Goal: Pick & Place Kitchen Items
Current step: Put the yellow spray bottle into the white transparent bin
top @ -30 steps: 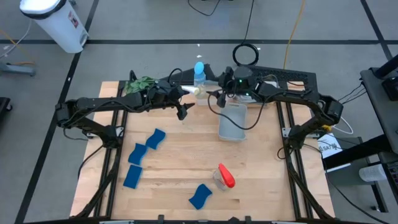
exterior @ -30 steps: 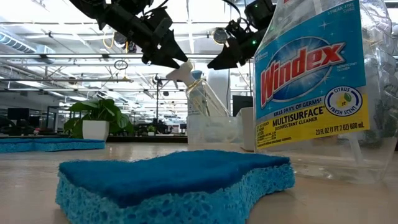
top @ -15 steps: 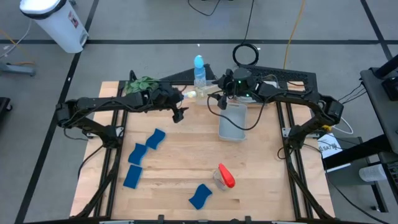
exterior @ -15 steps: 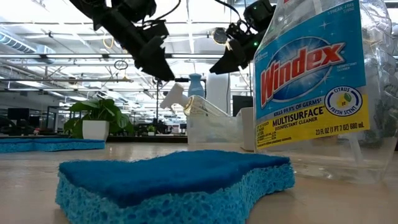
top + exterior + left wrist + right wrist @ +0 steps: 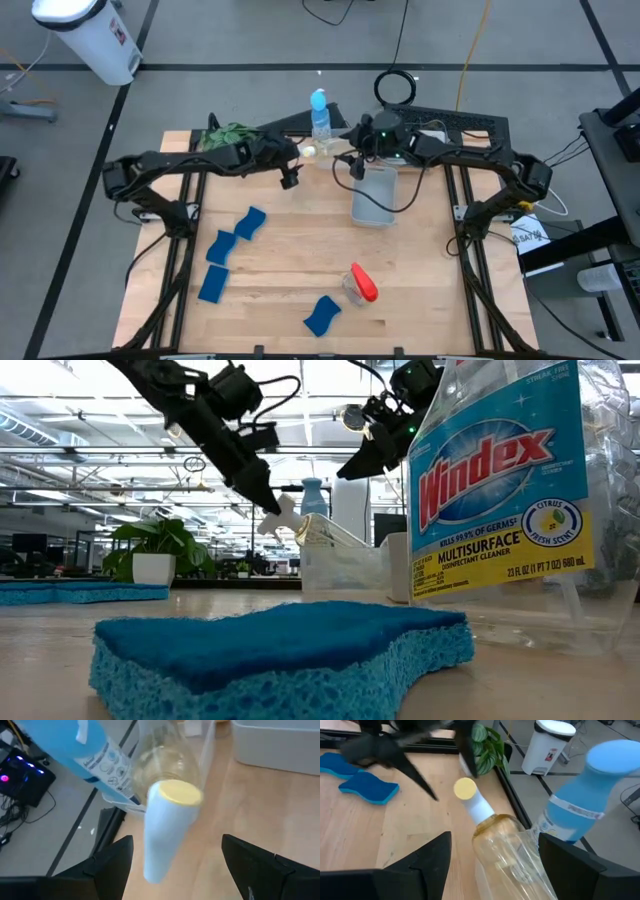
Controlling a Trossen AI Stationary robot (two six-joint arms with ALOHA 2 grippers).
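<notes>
Moved since before: left gripper point(image 5: 290, 178) pulled back from the white-top bottle point(image 5: 310, 151), now free of it and a bit lower; bottle tipped over more.
Left gripper: fingers spread wide, holding nothing, just beside the white cap; fingers point(image 5: 107, 862) seen on both sides of the cap in the left wrist view.
Right gripper point(image 5: 357, 160): fingers apart, holding nothing, up above the far end of the clear bin point(image 5: 376, 196).
White-top bottle: clear, leaning at a slant on the far end of the bin, cap point(image 5: 465, 788) pointing to the left arm.
Blue-top bottle point(image 5: 320, 112): standing up at the far edge of the table, just beside the leaning bottle.
Red-top bottle point(image 5: 360, 284): standing up on the near part of the table point(image 5: 280, 265).
Blue sponges: three in a group on the left side point(image 5: 232, 250), one more point(image 5: 321, 315) near the front edge, close to the red-top bottle.
Green plant point(image 5: 225, 134): at the far left corner, behind the left arm.
</notes>
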